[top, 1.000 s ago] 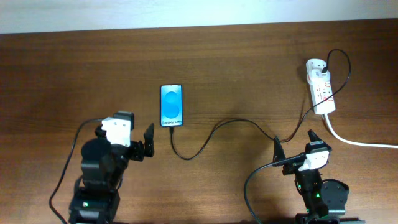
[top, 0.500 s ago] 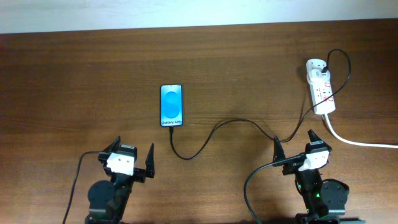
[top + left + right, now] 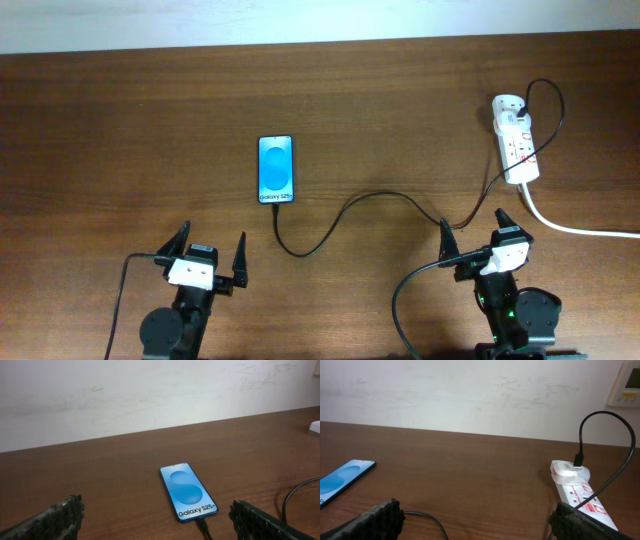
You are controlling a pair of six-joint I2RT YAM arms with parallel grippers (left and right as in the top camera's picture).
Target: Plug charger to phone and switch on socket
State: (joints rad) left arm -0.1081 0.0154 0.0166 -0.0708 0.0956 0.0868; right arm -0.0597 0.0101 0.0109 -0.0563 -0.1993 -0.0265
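Brown wooden table: elongated white power strip is laid lengthwise beyond the nearer, open, empty right gripper.

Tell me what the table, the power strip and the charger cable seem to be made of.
Table: wood or wood-look laminate, matte brown with visible grain. Power strip: smooth white plastic, slightly glossy moulded shell. Charger cable: probably rubber or soft plastic jacket, matte black, lying in loose curves.
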